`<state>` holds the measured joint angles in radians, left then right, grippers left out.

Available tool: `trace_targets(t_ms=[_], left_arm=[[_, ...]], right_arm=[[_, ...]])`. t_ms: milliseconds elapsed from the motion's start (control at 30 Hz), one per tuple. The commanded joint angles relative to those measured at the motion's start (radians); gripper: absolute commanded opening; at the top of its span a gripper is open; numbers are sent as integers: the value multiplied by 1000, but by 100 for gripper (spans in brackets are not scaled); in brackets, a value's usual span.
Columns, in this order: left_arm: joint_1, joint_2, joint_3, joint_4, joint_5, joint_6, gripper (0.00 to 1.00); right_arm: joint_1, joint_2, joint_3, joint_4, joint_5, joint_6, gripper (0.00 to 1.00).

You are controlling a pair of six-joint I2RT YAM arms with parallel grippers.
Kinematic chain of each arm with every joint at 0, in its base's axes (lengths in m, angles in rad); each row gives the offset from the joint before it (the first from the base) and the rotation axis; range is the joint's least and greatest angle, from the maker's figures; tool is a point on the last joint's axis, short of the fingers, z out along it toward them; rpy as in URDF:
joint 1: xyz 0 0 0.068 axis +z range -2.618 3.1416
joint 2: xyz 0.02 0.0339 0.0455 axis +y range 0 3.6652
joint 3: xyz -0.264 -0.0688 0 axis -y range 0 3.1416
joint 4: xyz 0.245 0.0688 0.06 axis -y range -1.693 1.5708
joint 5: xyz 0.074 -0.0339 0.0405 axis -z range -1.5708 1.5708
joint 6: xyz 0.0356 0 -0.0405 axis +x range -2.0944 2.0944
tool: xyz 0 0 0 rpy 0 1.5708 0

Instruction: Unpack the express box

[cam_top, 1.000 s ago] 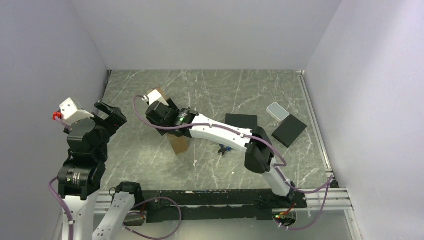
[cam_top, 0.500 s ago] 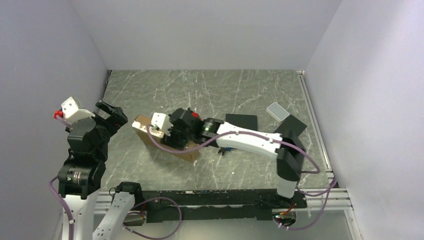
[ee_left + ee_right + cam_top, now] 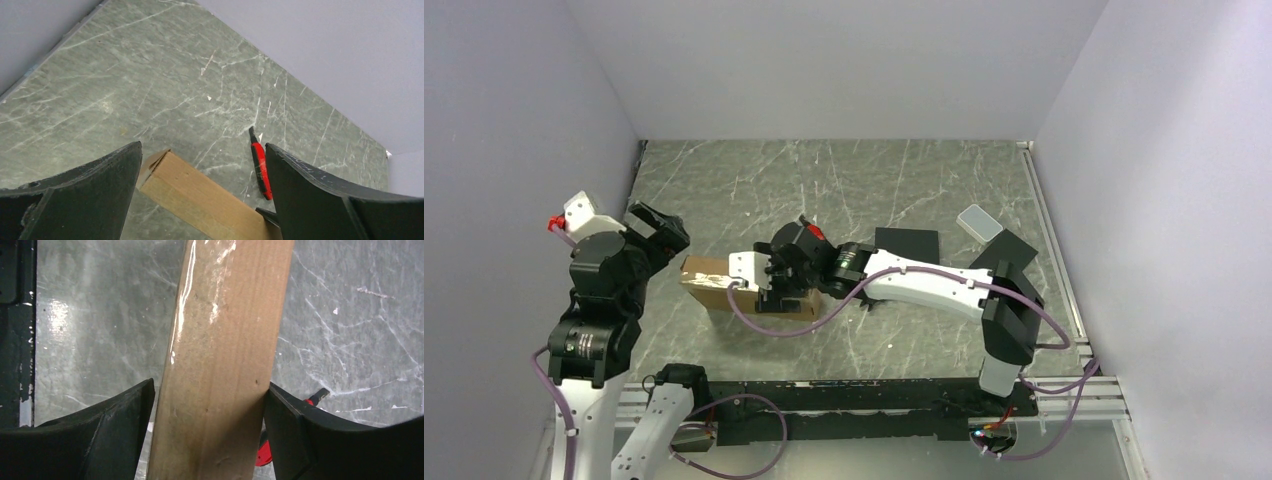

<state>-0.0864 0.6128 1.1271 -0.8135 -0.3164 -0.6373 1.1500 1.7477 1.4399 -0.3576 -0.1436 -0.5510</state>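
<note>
The express box, a brown cardboard carton, lies long side left to right at the middle left of the table. My right gripper is opening across its width near its right end. In the right wrist view the box nearly fills the space in my right gripper, with the left finger just clear of its side. My left gripper is open and empty, raised just left of the box. In the left wrist view the box's end shows between and beyond the spread fingers of my left gripper.
A red and black tool lies on the table just beyond the box and shows under it in the right wrist view. Two flat black pads and a small white case lie at the right. Walls close three sides.
My right arm has swung the box from upright near the table's middle toward the near edge, so it now lies level. My left gripper has shifted slightly right.
</note>
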Motion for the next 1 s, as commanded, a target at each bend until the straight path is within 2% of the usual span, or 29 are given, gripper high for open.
trace_targets(t_ms=[0, 133, 300, 433, 600, 700, 833, 900, 967], left_arm=[[-3, 13, -12, 22, 59, -19, 98], [-3, 32, -9, 26, 129, -4, 99], [-3, 68, 32, 16, 226, 39, 99], [-3, 110, 111, -54, 278, 73, 100], [-3, 159, 150, -163, 339, 56, 99], [-3, 204, 209, -247, 398, 67, 100], [-3, 174, 177, -199, 434, 31, 99], [-3, 161, 159, -166, 407, 7, 100], [-3, 176, 176, -154, 385, 2, 99]], right_arm=[[-14, 18, 20, 20, -19, -21, 85], [-21, -10, -13, 66, 14, 12, 99], [-21, -38, 29, 57, 70, 100, 100], [-21, -90, 62, 11, 136, 214, 100], [-22, -193, 158, -129, 103, 364, 100], [-22, -302, 140, -102, 75, 467, 100], [-53, -416, 73, -28, 283, 657, 100], [-93, -442, 38, -19, 399, 743, 100], [-212, -433, 48, -54, 370, 845, 100]])
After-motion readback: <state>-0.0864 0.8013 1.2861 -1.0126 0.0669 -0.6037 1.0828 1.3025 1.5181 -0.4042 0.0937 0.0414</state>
